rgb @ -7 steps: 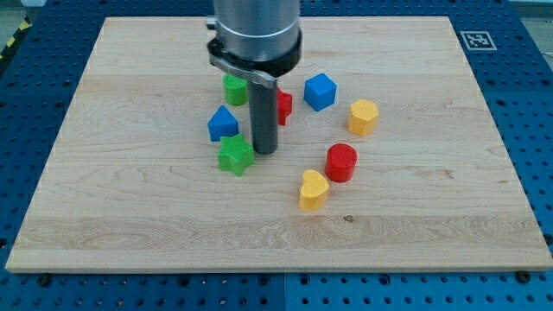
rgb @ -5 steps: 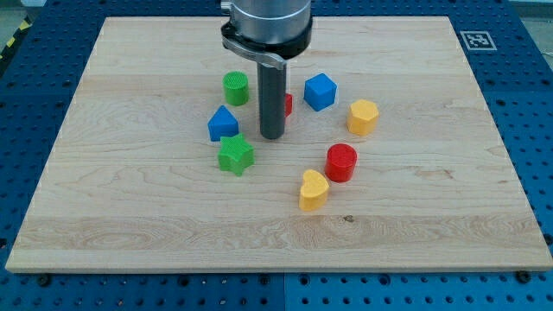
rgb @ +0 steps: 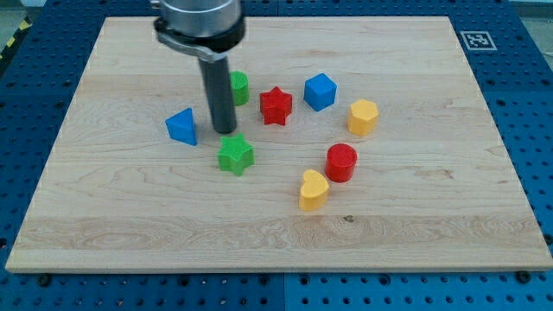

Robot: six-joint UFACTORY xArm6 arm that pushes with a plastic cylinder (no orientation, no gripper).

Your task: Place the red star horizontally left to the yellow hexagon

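My tip [rgb: 225, 131] is a bare rod end, no jaws to open or close, holding nothing, down on the wooden board [rgb: 130, 216]. Green star [rgb: 235, 155] just below it toward the view's bottom. Blue triangular block [rgb: 182, 126] near, to its left. Green cylinder [rgb: 238, 87] above, partly hidden behind my rod. Red star [rgb: 276, 105] up-right of my tip, apart from it. Blue cube [rgb: 320, 91] further right, then yellow hexagon [rgb: 363, 117], well right of the red star. Red cylinder [rgb: 341, 161] and yellow heart [rgb: 313, 189] down-right, well apart from my tip.
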